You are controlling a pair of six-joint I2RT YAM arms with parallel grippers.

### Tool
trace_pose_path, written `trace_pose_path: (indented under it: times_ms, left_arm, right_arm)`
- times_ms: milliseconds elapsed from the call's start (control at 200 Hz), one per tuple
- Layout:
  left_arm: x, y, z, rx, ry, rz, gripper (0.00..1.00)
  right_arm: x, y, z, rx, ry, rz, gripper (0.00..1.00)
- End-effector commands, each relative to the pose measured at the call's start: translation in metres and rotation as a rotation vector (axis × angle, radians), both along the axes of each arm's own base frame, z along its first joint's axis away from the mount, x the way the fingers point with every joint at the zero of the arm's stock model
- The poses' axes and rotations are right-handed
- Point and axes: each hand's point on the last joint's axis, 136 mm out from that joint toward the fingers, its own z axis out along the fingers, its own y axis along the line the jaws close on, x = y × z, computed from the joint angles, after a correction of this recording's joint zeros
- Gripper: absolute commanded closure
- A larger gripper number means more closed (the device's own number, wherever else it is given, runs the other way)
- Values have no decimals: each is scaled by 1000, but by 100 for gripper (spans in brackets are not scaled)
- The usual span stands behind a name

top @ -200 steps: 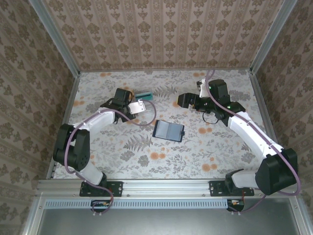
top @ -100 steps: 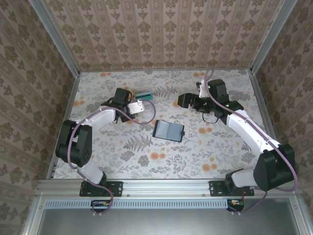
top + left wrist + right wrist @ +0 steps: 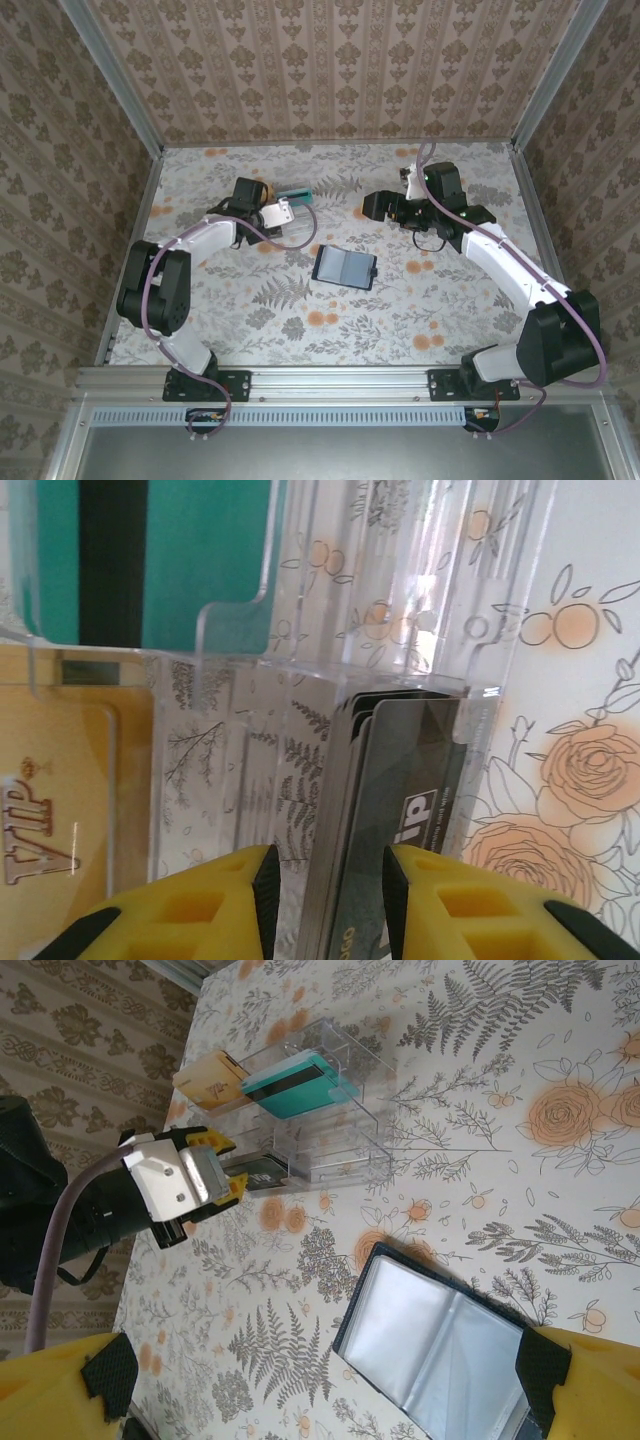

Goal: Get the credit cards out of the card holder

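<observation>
Three compartments of the clear plastic tray [image 3: 400, 600] are seen to be filled. A tan VIP card [image 3: 60, 810] lies at its left, a teal card [image 3: 200, 560] with a black stripe lies beyond that, and a few dark cards [image 3: 400, 810] stand on edge in its front-left slot. The left gripper [image 3: 325, 880] is placed at the tray's near edge, astride the dark cards. Its jaws, pressed shut a second ago, are now parted narrowly, and a gap is seen between the left finger and the cards. What was carried is therefore judged to have just been let go into that slot, and this delivery is taken as done.

To the right of the tray, just off its front-right corner, the navy card holder [image 3: 345, 266] is laid open with its pockets up. No card can be made out in them, though this cannot be settled. Further right of the tray, the right gripper [image 3: 372, 205] is held above the table [image 3: 300, 320] with jaws spread wide and nothing between them.
</observation>
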Motion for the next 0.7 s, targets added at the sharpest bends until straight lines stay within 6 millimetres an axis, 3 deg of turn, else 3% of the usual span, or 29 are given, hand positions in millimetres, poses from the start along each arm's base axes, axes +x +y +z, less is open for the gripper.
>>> trace_pose_path:
  times_ms: [0,120,245,345,380,525,695]
  left_arm:
    - [13,2,19,-46,-59,45,64]
    - [13,-1,39,-120,-105,76,63]
    - [13,-4,71,-256,-152,151,45]
    - [10,-6,95,-373,-169,218,17]
    - [8,-6,102,-412,-173,245,1]
    - [-2,-4,132,-582,-190,355,0]
    - [-17,10,152,-736,-191,514,0]
  right_arm:
    - [4,1,9,23,-12,4,0]
    - [3,1,5,25,-4,3,0]
    - [2,2,0,25,9,-1,0]
    - [2,4,-19,6,52,-4,0]
    - [0,5,-22,-3,60,-3,0]
    - [-8,8,-39,-33,93,-7,0]
    - [-17,13,-60,-100,119,-12,0]
